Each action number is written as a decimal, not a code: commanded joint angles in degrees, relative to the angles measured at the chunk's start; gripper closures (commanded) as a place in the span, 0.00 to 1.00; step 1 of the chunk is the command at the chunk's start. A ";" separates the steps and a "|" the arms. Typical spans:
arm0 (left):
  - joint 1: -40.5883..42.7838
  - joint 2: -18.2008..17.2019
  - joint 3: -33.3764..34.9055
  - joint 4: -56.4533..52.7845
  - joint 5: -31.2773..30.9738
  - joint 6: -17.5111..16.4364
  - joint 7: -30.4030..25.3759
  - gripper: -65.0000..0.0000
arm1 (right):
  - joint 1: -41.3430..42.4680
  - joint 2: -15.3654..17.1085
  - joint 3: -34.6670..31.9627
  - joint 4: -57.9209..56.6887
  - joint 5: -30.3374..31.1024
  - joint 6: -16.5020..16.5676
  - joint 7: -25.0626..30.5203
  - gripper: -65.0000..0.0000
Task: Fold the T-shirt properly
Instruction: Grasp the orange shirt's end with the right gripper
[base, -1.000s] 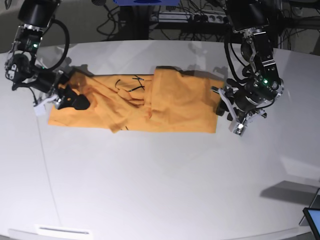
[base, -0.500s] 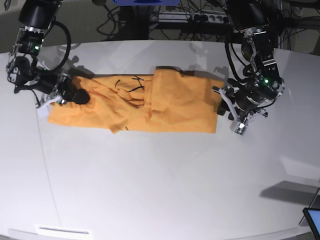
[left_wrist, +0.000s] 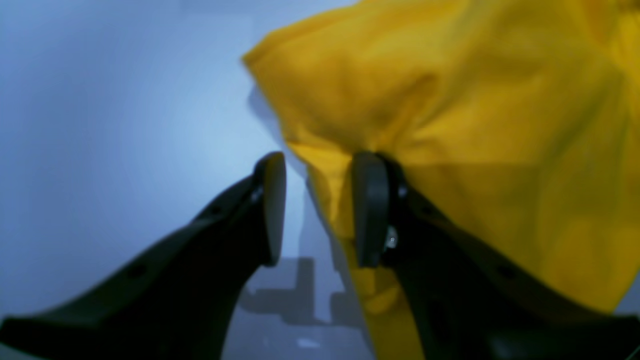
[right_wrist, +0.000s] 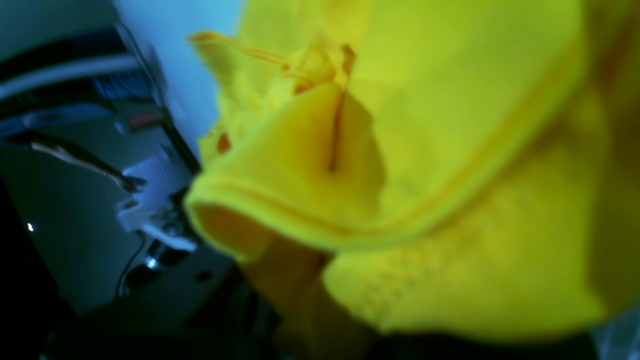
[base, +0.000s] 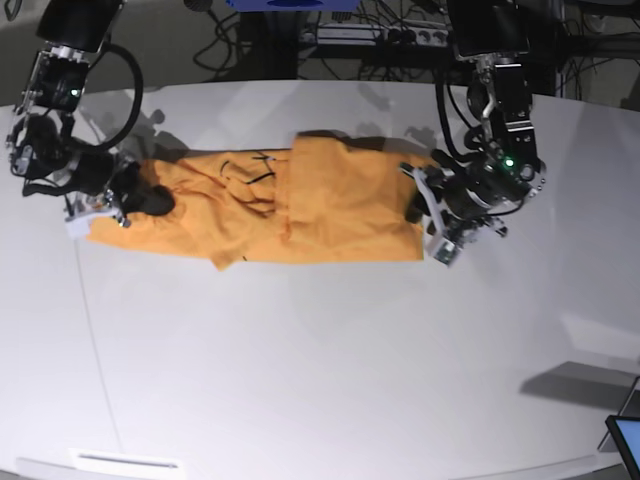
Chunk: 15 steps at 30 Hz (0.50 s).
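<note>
1. Left wrist view: the T-shirt (left_wrist: 480, 150) fills the right and top as soft yellow cotton, gathered into rounded folds and slightly blurred. The left hand (left_wrist: 320, 210) shows two black, smooth, paddle-shaped fingers (left_wrist: 272, 205) with a clear gap between them. One finger is pressed into the cloth's edge fold and the other stands free over the table (left_wrist: 100, 125), so the jaws are partly open and not clamped on the fabric. The table is pale, matte and bluish here, with the hand's shadow on it.

2. Right wrist view: bunched yellow cloth (right_wrist: 425, 175) lies very close to the lens, with a stitched hem curling round a pinched fold. The picture is too blurred and crowded to show the fingers themselves. The right hand is closed almost fully, and the gathered fabric sits right at it, so it has hold of the T-shirt. Dark cables and a white connector (right_wrist: 150, 200) lie behind on the left.

3. Base view: the orange T-shirt (base: 330, 205) lies flat in a long rectangle across the far half of the white, smooth, curved table (base: 320, 370), with thin dark squiggles near its collar end. The right hand (base: 135, 197) is at that end, the left hand (base: 432, 215) at the other. Black cables (base: 380, 35) crowd the dark background beyond the table.
</note>
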 joint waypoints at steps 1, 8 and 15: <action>-0.44 -0.29 0.83 0.74 -0.83 -0.08 -0.83 0.65 | 0.55 0.68 -0.01 1.74 1.40 -0.89 -0.48 1.00; -0.44 -0.38 3.55 1.18 -0.83 -0.08 -0.83 0.65 | 0.29 3.05 -0.19 7.28 -5.19 -5.81 -0.48 1.00; -0.96 -4.25 3.29 1.36 -0.83 -0.08 -0.83 0.65 | -0.59 2.70 -8.63 15.72 -21.02 -5.99 -0.31 1.00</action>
